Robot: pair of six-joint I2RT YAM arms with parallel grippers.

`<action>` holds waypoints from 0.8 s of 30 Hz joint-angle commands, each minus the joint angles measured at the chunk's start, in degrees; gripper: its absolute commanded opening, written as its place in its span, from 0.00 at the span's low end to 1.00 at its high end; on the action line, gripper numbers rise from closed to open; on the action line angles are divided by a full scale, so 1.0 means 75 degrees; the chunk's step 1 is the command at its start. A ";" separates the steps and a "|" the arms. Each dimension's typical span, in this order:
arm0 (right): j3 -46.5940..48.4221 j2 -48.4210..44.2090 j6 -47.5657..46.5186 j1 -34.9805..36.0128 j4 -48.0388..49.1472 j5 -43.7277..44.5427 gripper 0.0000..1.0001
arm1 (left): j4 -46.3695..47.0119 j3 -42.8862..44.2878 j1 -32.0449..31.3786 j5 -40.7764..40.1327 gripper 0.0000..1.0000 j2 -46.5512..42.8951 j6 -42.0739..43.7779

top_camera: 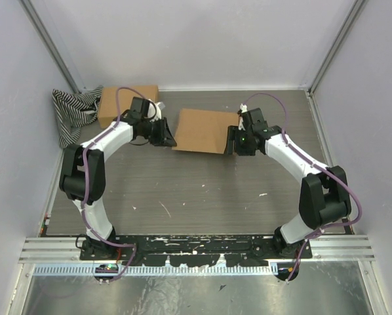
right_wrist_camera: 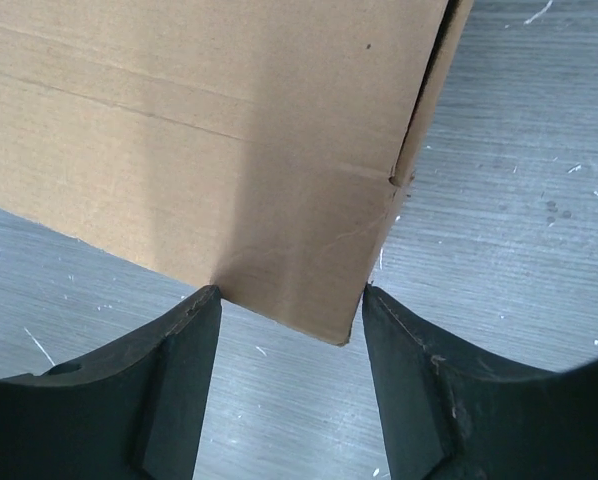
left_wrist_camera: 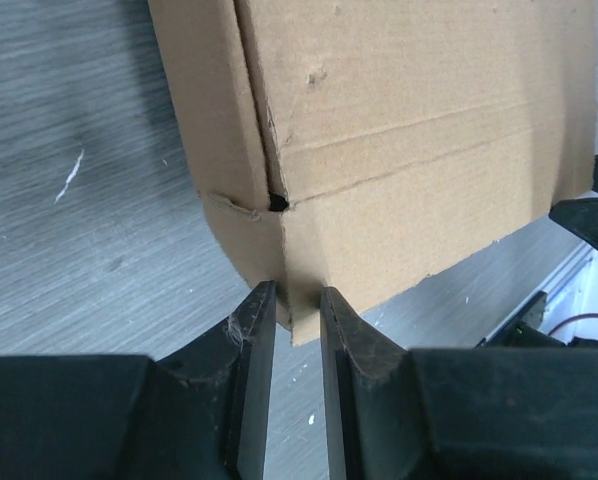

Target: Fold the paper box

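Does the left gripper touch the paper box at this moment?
Touching. The left wrist view shows a corner of the paper box pinched between the fingertips of the left gripper, with no gap visible at either finger.

Overhead, two wrist close-ups on box (top_camera: 201,130)

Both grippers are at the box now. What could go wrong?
The left gripper has only a corner tip of the box between its fingers; it may slip out, or tear at the split crease above. The right gripper is open around the other corner, so a pull now could drag the box sideways.
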 commanded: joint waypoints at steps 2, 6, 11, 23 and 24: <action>0.0426 0.0197 0.0122 -0.0163 -0.0501 -0.0465 0.64 | -0.0474 0.0288 0.0102 0.0837 0.30 -0.0172 -0.0200; 0.0407 0.0325 0.0057 -0.0280 -0.0550 -0.0928 0.64 | -0.0404 0.0290 0.0095 0.1117 0.29 -0.0063 -0.0264; 0.0445 0.0334 0.0061 -0.0295 -0.0538 -0.1074 0.64 | -0.0214 0.0227 0.0111 0.1358 0.28 -0.0013 -0.0372; 0.0684 0.0350 0.0050 -0.0298 -0.0701 -0.0853 0.64 | -0.0287 0.0118 0.0138 0.1719 0.26 0.0142 -0.0348; 0.0712 0.0365 0.0040 -0.0294 -0.0718 -0.0819 0.64 | -0.0293 0.0089 0.0137 0.1717 0.26 0.0179 -0.0339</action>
